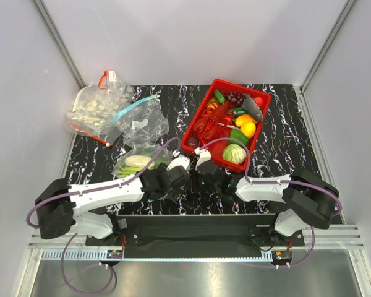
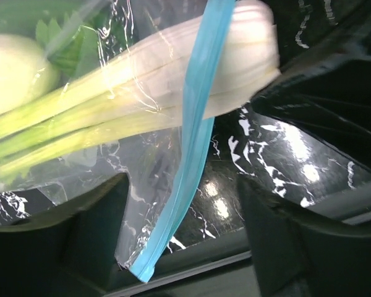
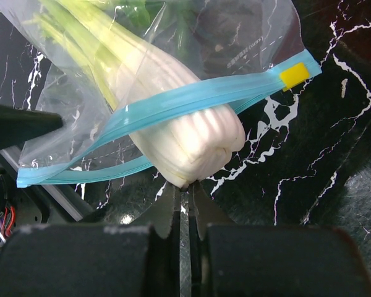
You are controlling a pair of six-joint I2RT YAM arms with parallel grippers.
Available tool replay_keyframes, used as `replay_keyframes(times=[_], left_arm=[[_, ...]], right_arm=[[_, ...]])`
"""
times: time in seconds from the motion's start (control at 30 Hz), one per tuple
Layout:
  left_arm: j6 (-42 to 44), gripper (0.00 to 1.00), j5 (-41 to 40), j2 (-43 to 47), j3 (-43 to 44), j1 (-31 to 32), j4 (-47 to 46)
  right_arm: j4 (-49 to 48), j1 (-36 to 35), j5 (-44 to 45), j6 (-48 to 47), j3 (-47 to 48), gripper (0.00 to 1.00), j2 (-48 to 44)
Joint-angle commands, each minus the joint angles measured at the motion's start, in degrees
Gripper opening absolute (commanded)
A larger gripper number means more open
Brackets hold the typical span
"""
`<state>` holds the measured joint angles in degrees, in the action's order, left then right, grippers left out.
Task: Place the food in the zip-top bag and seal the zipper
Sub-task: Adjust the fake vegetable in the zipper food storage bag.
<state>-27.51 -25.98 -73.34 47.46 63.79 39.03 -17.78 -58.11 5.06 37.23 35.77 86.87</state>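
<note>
The zip-top bag [image 1: 138, 163] lies on the black marble table in front of my left arm. In the right wrist view the bag [image 3: 235, 37] holds the leek [image 3: 173, 124]. The leek's white end pokes out between the two teal-blue zipper strips [image 3: 173, 102]. A white radish piece [image 2: 12, 68] and green leaves [image 2: 74, 43] lie inside beside the leek [image 2: 142, 80]. My right gripper [image 3: 187, 187] is shut and empty, its tips touching the leek's white end. My left gripper [image 2: 185, 216] is open, and the zipper's loose end [image 2: 173, 210] hangs between its fingers, not pinched.
A red basket [image 1: 244, 86] at the back right holds yellow and red produce, a cabbage [image 1: 234, 153] and the grey fish [image 1: 252, 106]. A bag with a red strip [image 1: 93, 108] and another clear bag with a teal strip [image 1: 142, 122] lie at the back left.
</note>
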Motion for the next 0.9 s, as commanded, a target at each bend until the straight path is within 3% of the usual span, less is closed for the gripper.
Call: replay_keyframes(times=[0.0, 0.07, 0.1, 0.13, 0.23, 0.4, 0.53, 0.73, 0.87], left_arm=[[-1.9, 0.64, -2.9, -3.7, 0.3, -0.6, -1.9], [-2.8, 0.53, -4.8, -5.2, 1.0, -0.7, -0.8], [-3.0, 0.43, -5.9, -5.8, 1.6, -0.6, 0.0], [-2.8, 0.25, -7.0, -6.4, 3.1, -0.6, 0.7], [0.6, 0.00, -6.8, -5.4, 7.9, -0.1, 3.4], [7.4, 0.00, -4.8, -3.2, 18.6, 3.4, 9.6], [10.4, 0.00, 3.3, -2.0, 28.4, 4.1, 12.6], [12.3, 0.00, 16.0, -0.8, 36.2, 4.1, 10.8], [11.2, 0.00, 23.6, 0.3, 36.7, 4.0, 5.9]], right_arm=[[-2.2, -0.5, 1.5, 0.4, 2.2, 0.00, -2.7], [-1.8, -0.5, 1.3, 0.2, 2.5, 0.00, -2.8], [-1.6, -0.6, 1.1, -0.1, 2.6, 0.00, -2.8], [-1.3, -0.6, 1.0, -0.1, 2.9, 0.00, -2.8], [-0.2, -0.5, -0.1, -1.0, 3.3, 0.00, -3.9], [9.3, -0.5, -1.6, -4.5, 7.8, 0.00, -11.4], [23.5, -0.5, -1.9, -7.5, 15.0, 0.00, -18.6], [57.3, -0.6, -0.3, -9.1, 33.7, 0.00, -23.2], [73.1, -0.5, 0.8, -8.0, 43.7, 0.00, -23.9]])
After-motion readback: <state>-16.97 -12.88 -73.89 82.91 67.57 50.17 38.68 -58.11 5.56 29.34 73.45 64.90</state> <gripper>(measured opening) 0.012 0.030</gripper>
